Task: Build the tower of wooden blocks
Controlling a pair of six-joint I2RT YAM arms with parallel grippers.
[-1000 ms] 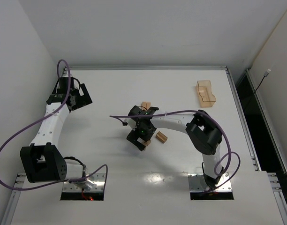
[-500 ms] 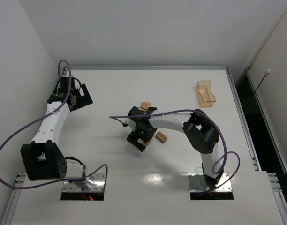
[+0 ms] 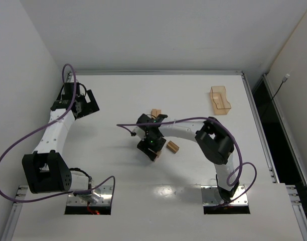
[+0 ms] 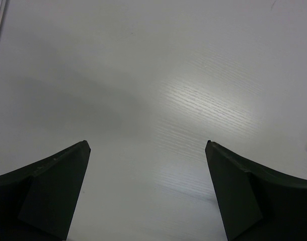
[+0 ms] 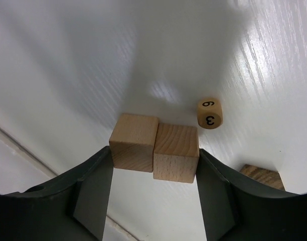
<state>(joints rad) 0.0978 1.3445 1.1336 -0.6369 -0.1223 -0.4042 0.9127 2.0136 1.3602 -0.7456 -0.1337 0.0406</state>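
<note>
The right wrist view is showing the right end effector [image 5: 153, 155] closing on two wooden cubes [image 5: 166, 150] sitting side by side on the counter [image 5: 68, 60], one finger by each outer face. A tiny numbered cube [image 5: 209, 113] is lying just beyond them. From above, those cubes are hardly showing under the wrist, while a plank [image 3: 172, 146] is lying just beside it. The left end effector [image 4: 146, 145] is hanging released, well apart.

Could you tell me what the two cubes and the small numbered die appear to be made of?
The two cubes: unfinished light wood, matte, with grain lines showing. The numbered die: probably wood too, smoother, with rounded edges and printed black digits.
</note>
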